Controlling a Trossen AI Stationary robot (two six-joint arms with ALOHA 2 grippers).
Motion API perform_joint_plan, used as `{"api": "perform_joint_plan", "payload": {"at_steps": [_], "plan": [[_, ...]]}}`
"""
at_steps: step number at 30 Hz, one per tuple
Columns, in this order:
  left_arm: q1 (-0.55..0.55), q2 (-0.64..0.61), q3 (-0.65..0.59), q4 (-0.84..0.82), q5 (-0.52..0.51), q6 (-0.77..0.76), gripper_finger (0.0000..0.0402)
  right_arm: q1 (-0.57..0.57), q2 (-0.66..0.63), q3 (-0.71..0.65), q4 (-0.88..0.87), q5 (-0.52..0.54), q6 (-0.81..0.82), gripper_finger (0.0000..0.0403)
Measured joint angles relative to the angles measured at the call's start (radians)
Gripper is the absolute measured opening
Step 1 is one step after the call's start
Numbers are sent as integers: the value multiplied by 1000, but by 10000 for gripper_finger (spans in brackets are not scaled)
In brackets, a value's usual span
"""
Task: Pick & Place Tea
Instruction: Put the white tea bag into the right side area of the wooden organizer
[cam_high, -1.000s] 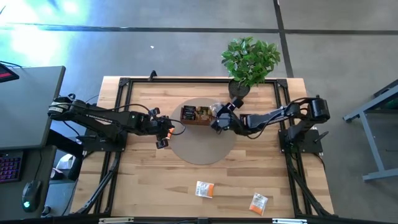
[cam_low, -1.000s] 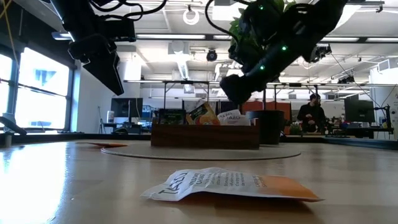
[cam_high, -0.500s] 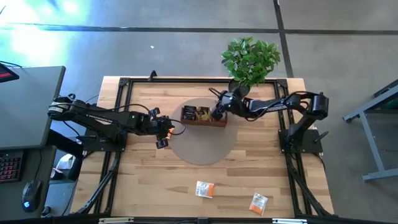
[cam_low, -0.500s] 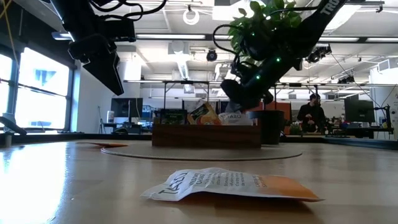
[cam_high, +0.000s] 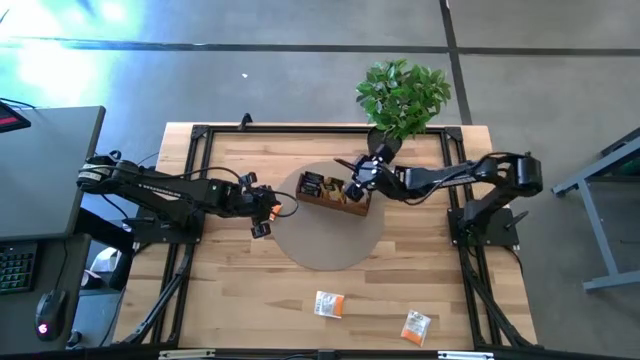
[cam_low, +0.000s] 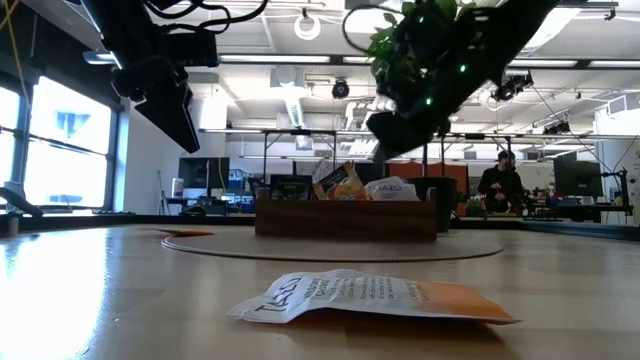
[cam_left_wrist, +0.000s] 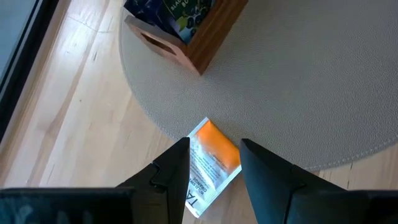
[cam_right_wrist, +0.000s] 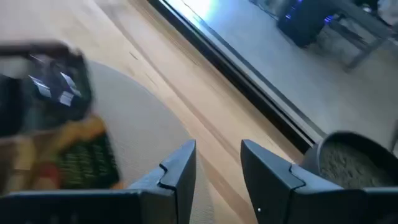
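A brown wooden tray (cam_high: 335, 192) with several tea sachets upright in it stands on the round grey mat (cam_high: 325, 235). My right gripper (cam_high: 357, 181) hangs open and empty just above the tray's right end, clear of it in the low view (cam_low: 400, 130). My left gripper (cam_high: 262, 212) is open above a white-and-orange sachet (cam_left_wrist: 211, 165) that lies flat, half on the mat's left edge, below and between the fingers. Two more white-and-orange sachets (cam_high: 329, 304) (cam_high: 416, 326) lie flat near the table's near edge.
A potted plant (cam_high: 402, 100) stands at the table's far edge, close behind my right arm; its pot shows in the right wrist view (cam_right_wrist: 354, 162). Black frame rails (cam_high: 195, 160) run along the table's sides. A person sits in the room beyond (cam_low: 500, 185).
My right gripper has hardly moved from above the tray's right end. The tray has slid a little toward the table's right edge and turned, so it now lies aslant on the mat.
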Motion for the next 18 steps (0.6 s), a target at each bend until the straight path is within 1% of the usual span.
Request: {"api": "perform_joint_plan", "payload": {"at_steps": [1,7,11,15,18], "plan": [[0,0,0,-1,0,0,138,1,-21,0,-8,-23,-1,124],[0,0,0,-1,0,0,138,0,-120,0,-71,-249,31,124],[0,0,0,-1,0,0,138,22,-179,0,-107,-436,33,124],[0,0,0,0,16,-6,138,122,-241,0,-114,-551,39,124],[0,0,0,1,17,-7,138,237,-275,0,-140,-570,114,124]]}}
